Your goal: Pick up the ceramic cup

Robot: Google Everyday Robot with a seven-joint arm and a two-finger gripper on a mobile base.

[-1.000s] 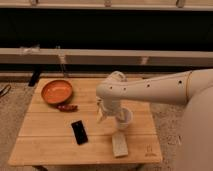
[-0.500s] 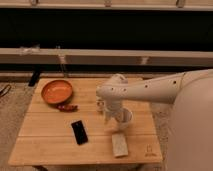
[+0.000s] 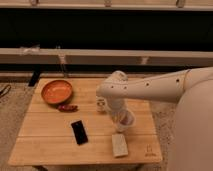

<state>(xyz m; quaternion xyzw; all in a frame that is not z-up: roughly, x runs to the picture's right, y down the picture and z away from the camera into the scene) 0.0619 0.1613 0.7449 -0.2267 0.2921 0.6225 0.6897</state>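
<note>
The white ceramic cup [image 3: 124, 121] stands on the wooden table [image 3: 45, 145], right of centre, its pale inside partly showing. My gripper [image 3: 118, 111] comes down from the white arm that reaches in from the right. It sits right at the cup's rim on its left side and hides part of the cup. The wrist blocks the view of how the gripper meets the cup.
A small clear jar [image 3: 101, 104] stands just left of the gripper. A wide orange bowl [image 3: 56, 91] is at the table's back left, with a small red object [image 3: 67, 107] in front of it. A black phone [image 3: 79, 132] and a pale flat block [image 3: 119, 145] lie near the front.
The arm has settled slightly lower over the cup. The cup has shifted slightly right, and the other objects stay where they were.
</note>
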